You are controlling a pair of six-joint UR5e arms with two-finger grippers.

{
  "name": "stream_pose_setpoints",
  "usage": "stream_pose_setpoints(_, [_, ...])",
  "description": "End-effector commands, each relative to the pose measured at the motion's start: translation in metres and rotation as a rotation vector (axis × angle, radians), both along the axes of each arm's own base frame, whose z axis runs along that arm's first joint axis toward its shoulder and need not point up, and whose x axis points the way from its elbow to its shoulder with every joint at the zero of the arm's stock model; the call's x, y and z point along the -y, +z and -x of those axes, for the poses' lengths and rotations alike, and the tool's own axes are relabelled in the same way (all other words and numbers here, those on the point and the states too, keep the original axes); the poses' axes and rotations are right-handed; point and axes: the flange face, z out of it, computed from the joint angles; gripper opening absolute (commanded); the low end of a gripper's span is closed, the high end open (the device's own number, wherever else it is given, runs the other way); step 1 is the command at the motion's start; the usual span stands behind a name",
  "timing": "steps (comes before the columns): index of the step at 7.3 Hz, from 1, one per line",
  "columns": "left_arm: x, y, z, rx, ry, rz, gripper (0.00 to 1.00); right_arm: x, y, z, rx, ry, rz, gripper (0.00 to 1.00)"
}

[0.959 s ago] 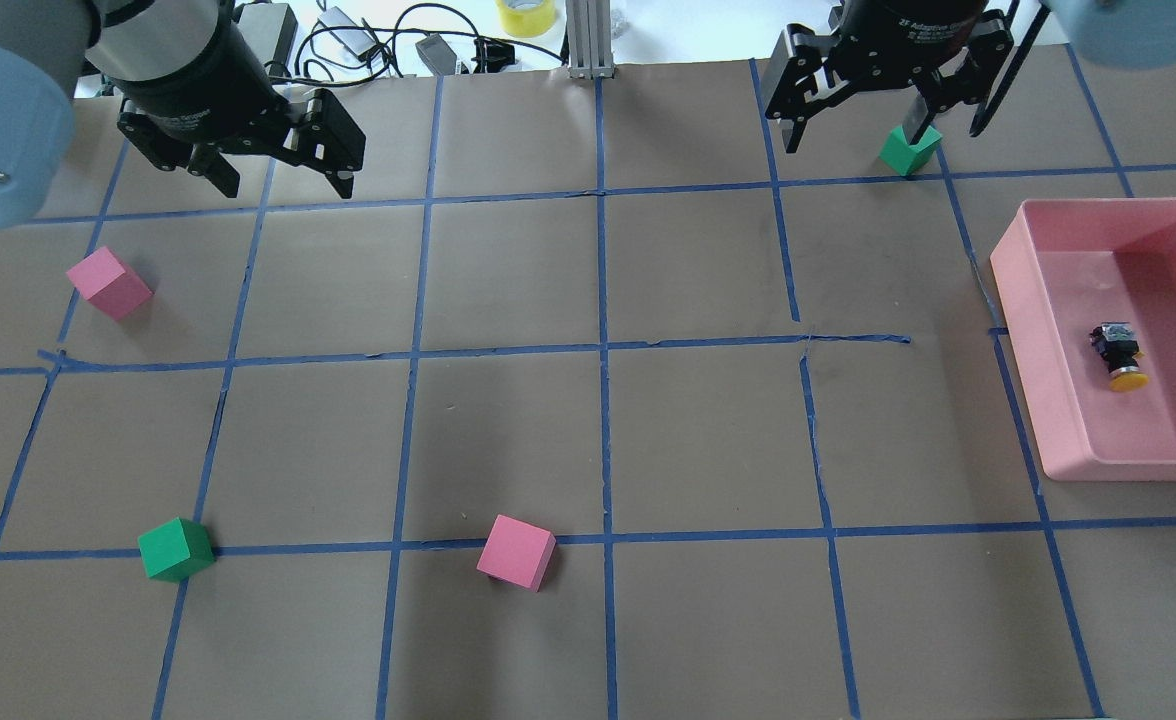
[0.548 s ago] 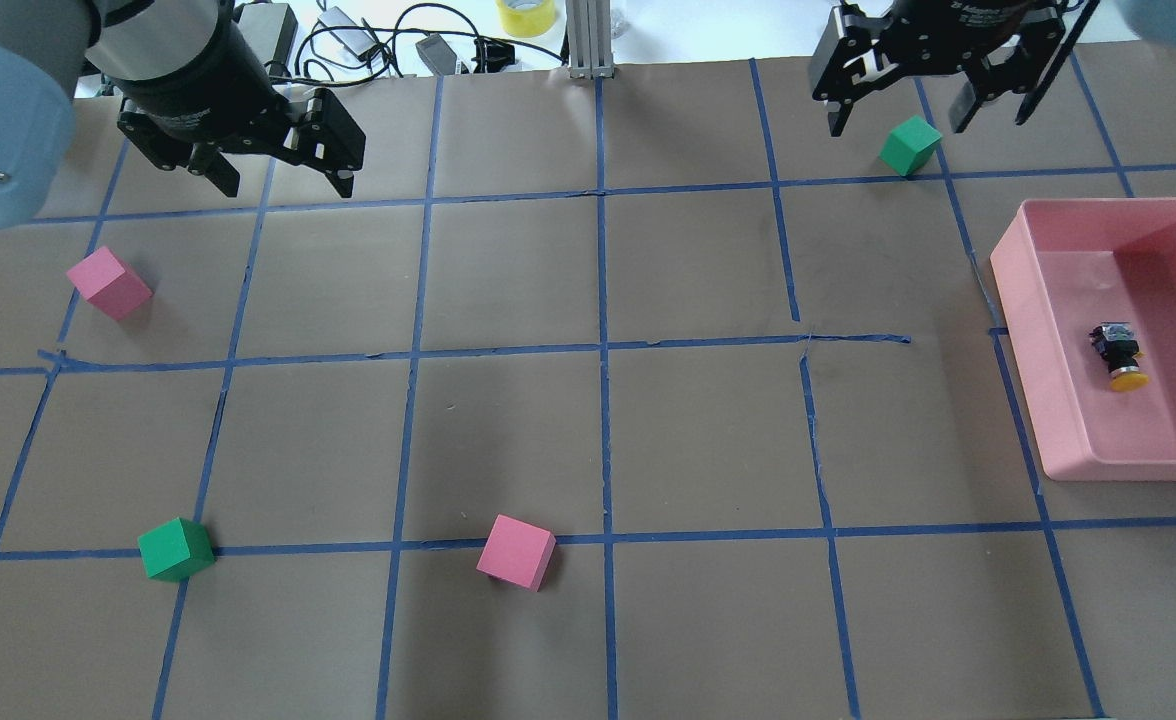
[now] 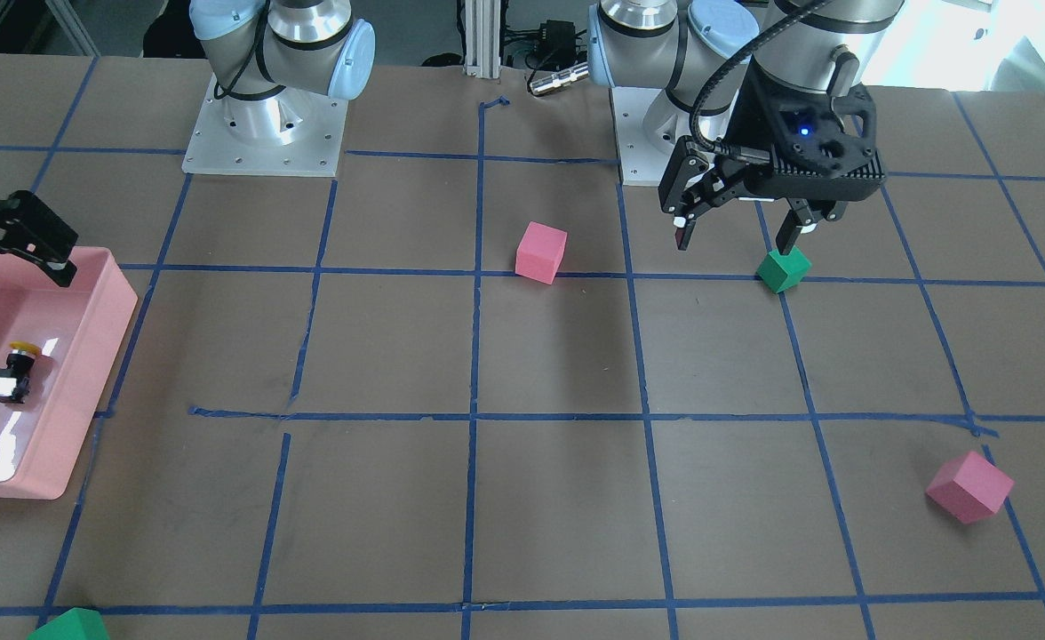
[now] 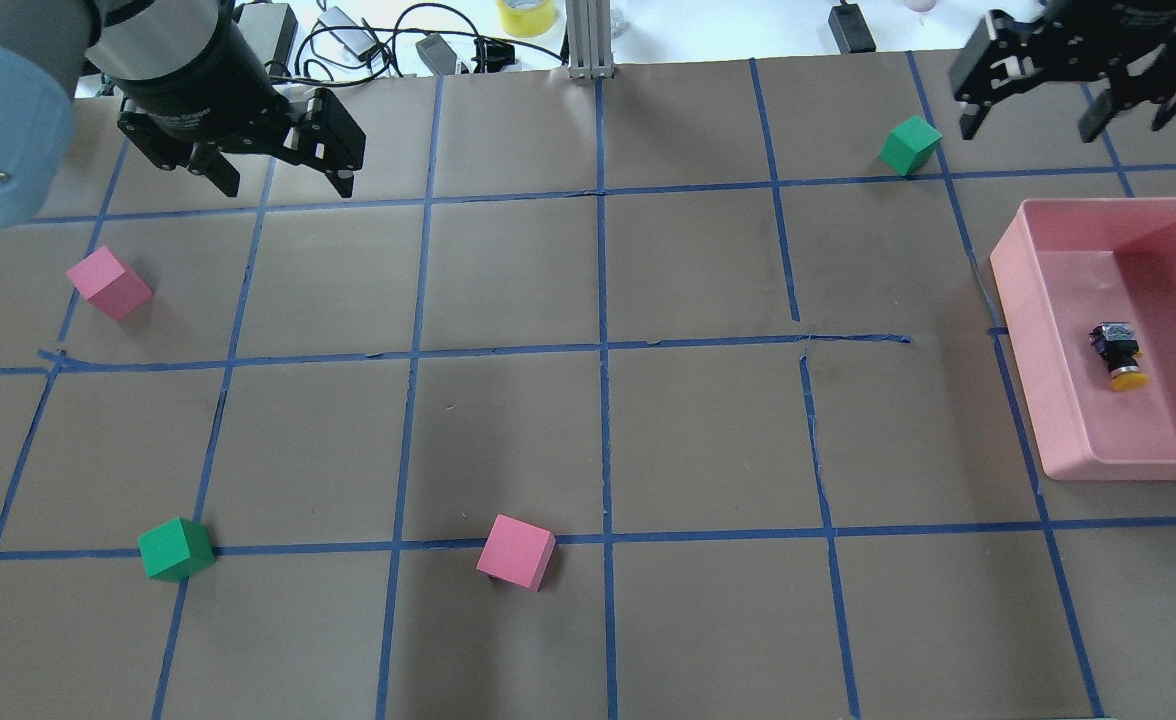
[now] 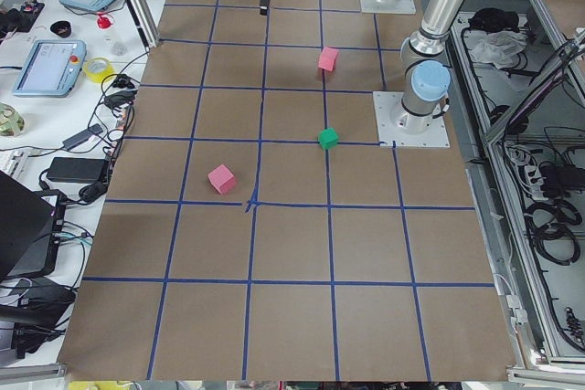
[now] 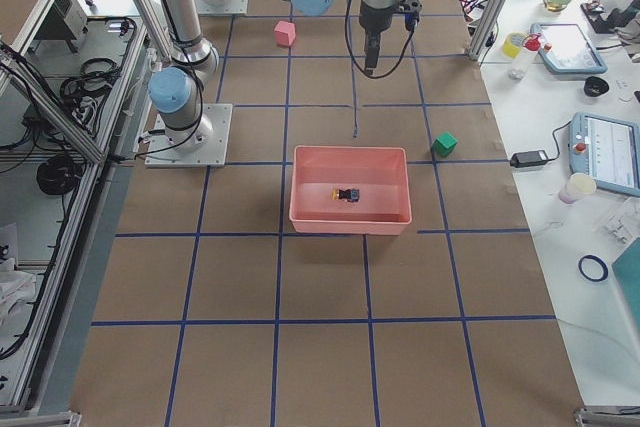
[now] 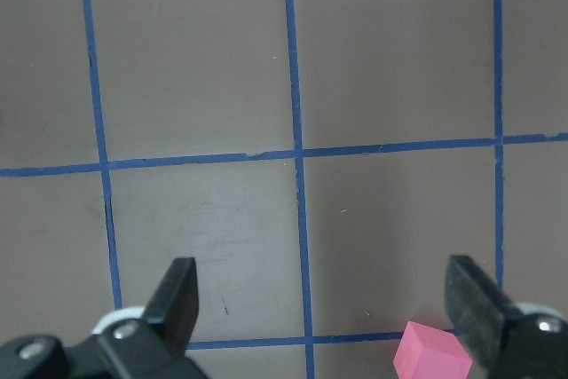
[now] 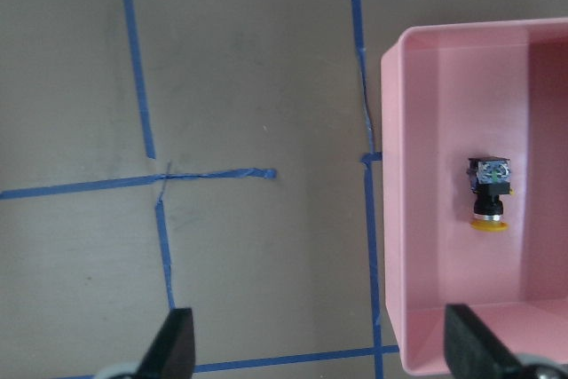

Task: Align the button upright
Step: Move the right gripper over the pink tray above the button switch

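Currently, right hand (image 4: pixel 1028 128) wide open and empty, left hand (image 4: pixel 286 185) likewise, button (image 4: pixel 1118 355) sideways in pink tray (image 4: pixel 1020 330).

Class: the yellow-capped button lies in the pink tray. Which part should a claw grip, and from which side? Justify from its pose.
Probably the black body of the button, between cap and base, from straight above. It lies on its side in the pink tray, whose walls hinder sideways approaches; grip across the body's width.
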Motion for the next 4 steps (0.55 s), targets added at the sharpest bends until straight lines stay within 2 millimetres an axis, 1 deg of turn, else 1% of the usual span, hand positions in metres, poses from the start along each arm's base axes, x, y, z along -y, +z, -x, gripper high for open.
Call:
stream_pose_setpoints(1, [0.0,0.0,0.001,0.0,-0.001,0.0,1.0,-0.008,-0.032,0.063,0.001,-0.026,-0.041,1.0])
stream_pose_setpoints(2, [0.0,0.0,0.0,-0.001,0.0,-0.002,1.0,-0.007,-0.04,0.085,-0.016,-0.038,-0.018,1.0])
stream_pose_setpoints(3, [0.0,0.0,0.001,-0.002,-0.002,0.0,1.0,0.002,-0.049,0.105,-0.058,-0.042,0.047,1.0])
stream_pose_setpoints(4, [0.001,-0.001,0.0,-0.001,0.0,-0.002,1.0,0.002,-0.059,0.126,-0.077,-0.057,0.064,1.0])
